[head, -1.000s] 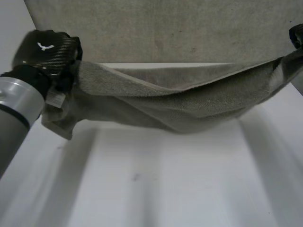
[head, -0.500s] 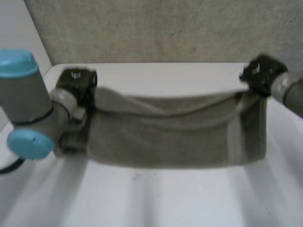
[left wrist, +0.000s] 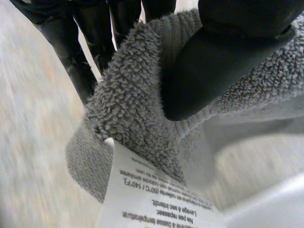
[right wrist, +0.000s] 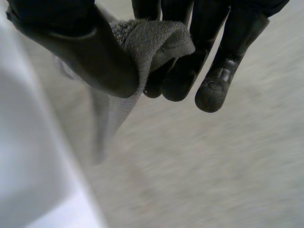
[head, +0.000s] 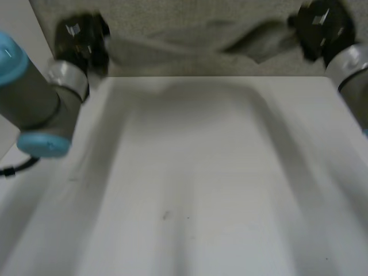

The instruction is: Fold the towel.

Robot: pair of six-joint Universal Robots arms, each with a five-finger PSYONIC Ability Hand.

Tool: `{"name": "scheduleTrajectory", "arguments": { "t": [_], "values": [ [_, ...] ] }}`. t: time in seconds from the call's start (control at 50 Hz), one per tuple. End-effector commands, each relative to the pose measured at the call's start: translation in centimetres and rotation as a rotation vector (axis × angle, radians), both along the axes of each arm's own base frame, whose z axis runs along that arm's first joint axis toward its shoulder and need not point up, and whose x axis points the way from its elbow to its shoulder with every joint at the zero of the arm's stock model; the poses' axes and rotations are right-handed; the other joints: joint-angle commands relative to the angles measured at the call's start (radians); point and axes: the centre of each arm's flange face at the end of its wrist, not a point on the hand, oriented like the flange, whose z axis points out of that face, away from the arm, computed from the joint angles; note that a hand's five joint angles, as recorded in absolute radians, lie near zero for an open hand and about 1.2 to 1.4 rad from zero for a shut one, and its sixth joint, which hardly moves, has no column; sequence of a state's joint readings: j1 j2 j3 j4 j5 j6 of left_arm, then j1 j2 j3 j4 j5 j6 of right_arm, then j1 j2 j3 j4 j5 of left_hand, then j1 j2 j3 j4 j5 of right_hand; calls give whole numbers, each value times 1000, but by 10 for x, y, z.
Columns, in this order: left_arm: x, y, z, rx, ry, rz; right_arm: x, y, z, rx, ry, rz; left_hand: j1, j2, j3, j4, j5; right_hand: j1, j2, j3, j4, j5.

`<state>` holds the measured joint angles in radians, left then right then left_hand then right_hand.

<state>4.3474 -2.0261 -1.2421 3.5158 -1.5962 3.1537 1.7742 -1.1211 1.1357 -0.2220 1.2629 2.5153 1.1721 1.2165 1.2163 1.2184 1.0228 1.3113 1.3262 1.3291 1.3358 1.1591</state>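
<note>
At eleven o'clock my left robot hand [head: 80,35] and at one o'clock my right robot hand [head: 322,26] each pinch a corner of the grey towel [head: 253,43], stretched beyond the white desk [head: 184,172], over grey carpet [head: 172,8].

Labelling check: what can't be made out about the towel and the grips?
- Head view: the towel merges with the grey floor behind it; its edges and fold state cannot be read.
- Head view: left hand and right hand are smeared, fingers unreadable there.
- Left wrist view: the care label is cut off by the frame edge, its print too small.
- Right wrist view: the thumb covers the pinched towel end.
</note>
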Motion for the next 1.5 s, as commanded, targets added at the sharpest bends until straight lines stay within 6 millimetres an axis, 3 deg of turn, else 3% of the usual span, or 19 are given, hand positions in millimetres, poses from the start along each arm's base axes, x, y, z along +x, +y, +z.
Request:
{"name": "scheduleTrajectory", "arguments": {
  "t": [0.02, 0.04, 0.06, 0.08, 0.1, 0.16, 0.2, 0.22, 0.24, 0.26, 0.28, 0.32, 0.42, 0.6, 0.8, 0.86, 1.0, 1.32, 1.5],
  "values": [
    [4, 10, -89, 171, -71, 0, 3, 11, -86, 260, 115, 69, 224, 180, 180, 178, 199, 85, 70, 67, 60, 63],
    [5, 13, -109, 210, -87, 0, 4, 15, -106, 298, 159, 85, 224, 180, 180, 178, 199, 85, 70, 67, 60, 63],
    [5, 13, -109, 211, -87, 0, 4, 20, -123, 318, 215, 99, 224, 180, 180, 178, 199, 85, 70, 67, 60, 63],
    [7, 17, -128, 250, -112, 1, 4, 20, -123, 319, 215, 99, 224, 180, 180, 178, 199, 85, 70, 67, 60, 63],
    [9, 22, -143, 283, -147, 4, 3, 25, -138, 330, 278, 112, 224, 180, 180, 178, 199, 85, 70, 67, 60, 63],
    [13, 31, -161, 318, -232, 7, -1, 31, -157, 329, 392, 111, 213, 169, 169, 167, 188, 85, 70, 67, 60, 63],
    [14, 37, -166, 327, -276, 6, -4, 34, -161, 328, 424, 108, 131, 87, 87, 85, 106, -74, -89, -92, -98, -96],
    [17, 42, -169, 333, -322, 6, -7, 37, -163, 328, 445, 101, 0, -45, -44, -46, -25, -479, -494, -497, -504, -502],
    [17, 43, -169, 333, -322, 6, -7, 37, -163, 328, 445, 101, -1, -46, -46, -48, -27, -483, -498, -501, -508, -506],
    [19, 48, -165, 320, -360, 7, -9, 39, -161, 330, 444, 95, -208, -252, -252, -254, -233, -795, -809, -812, -819, -817],
    [19, 48, -165, 320, -360, 7, -11, 41, -154, 324, 433, 86, -210, -254, -254, -256, -235, -896, -911, -914, -921, -919],
    [23, 60, -154, 295, -423, 7, -14, 42, -145, 315, 414, 75, -666, -710, -710, -712, -691, -941, -956, -959, -966, -963],
    [26, 77, -136, 251, -508, 4, -24, 49, -125, 336, 323, 42, -952, -997, -996, -999, -978, -1137, -1152, -1155, -1161, -1159],
    [27, 89, -102, 194, -525, 6, -41, 70, -101, 431, 84, -15, -953, -997, -997, -999, -978, -1137, -1152, -1155, -1161, -1159],
    [14, 89, -90, 149, -516, -23, -53, 71, -96, 602, -266, -58, -894, -938, -938, -940, -919, -1137, -1152, -1155, -1161, -1159],
    [7, 82, -90, 140, -516, -32, -57, 70, -97, 652, -347, -70, -762, -806, -806, -808, -787, -1137, -1152, -1155, -1161, -1159],
    [-9, 61, -98, 197, -543, -106, -55, 72, -111, 713, -354, -76, -439, -484, -483, -485, -464, -1137, -1152, -1155, -1161, -1159],
    [-23, 14, -107, 385, -603, -145, -56, 69, -133, 733, -251, -85, -462, -507, -507, -509, -488, -1137, -1152, -1155, -1161, -1159],
    [-21, 9, -115, 475, -636, -148, -56, 69, -140, 753, -247, -87, -477, -522, -521, -523, -502, -1137, -1152, -1155, -1161, -1159]
  ]
}}
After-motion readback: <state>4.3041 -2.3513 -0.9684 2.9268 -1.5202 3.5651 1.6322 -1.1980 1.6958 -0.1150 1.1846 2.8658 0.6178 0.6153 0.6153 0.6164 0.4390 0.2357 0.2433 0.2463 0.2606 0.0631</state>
